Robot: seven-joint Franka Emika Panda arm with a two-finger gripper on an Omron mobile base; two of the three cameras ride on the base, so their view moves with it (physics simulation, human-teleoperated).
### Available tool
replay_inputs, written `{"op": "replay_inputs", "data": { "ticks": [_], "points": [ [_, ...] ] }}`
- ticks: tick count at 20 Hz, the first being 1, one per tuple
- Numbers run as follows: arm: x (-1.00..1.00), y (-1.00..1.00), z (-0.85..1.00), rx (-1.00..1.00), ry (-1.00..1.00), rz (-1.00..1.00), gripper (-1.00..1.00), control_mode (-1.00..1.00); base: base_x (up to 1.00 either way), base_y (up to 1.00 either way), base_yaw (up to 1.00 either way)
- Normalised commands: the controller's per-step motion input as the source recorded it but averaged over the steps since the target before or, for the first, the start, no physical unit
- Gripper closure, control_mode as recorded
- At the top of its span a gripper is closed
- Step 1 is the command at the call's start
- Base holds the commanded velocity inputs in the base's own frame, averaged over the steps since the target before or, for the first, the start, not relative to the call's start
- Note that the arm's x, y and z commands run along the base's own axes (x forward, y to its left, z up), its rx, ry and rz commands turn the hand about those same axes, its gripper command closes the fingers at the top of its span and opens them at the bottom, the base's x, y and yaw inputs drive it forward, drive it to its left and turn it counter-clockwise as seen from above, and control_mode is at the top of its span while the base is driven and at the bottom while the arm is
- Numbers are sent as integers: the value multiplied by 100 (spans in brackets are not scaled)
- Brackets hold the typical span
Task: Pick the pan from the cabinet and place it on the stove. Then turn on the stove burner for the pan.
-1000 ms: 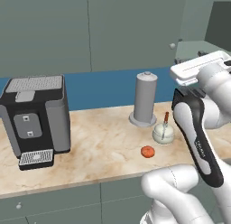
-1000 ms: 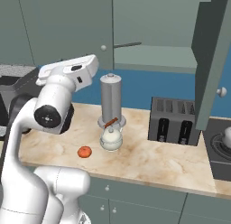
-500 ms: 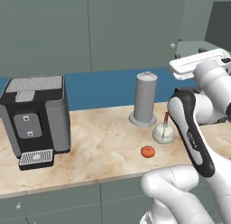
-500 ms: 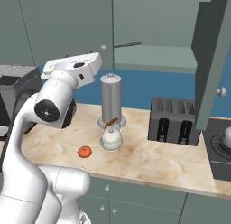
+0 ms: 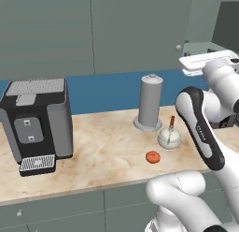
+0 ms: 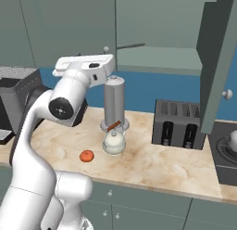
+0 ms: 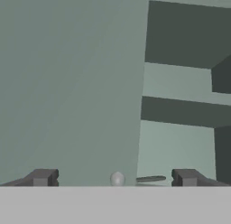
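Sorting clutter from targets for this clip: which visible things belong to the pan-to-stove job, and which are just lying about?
Job: cabinet, door open; pan handle poking from its shelf; stove at counter's right end; gripper, open, facing the cabinet.

Lying about: coffee machine, grey canister, small round jar, orange fruit, toaster.

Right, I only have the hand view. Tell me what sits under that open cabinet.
Observer: A dark toaster stands on the counter, below the open cabinet.
Operator: Now give me the stove's place.
Observer: The stove is at the counter's far right end, past the toaster.
Operator: And say where the open door hangs.
Observer: The door is swung out toward the robot on the cabinet's right side.
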Motion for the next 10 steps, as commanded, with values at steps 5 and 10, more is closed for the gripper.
{"op": "replay_inputs", "data": {
  "ticks": [5, 10],
  "points": [
    [31, 0, -5, 8, 0, 0, -100, -100, 0, 0, 0],
    [28, 0, -13, 7, 0, 0, -100, -100, 0, 0, 0]
  ]
}}
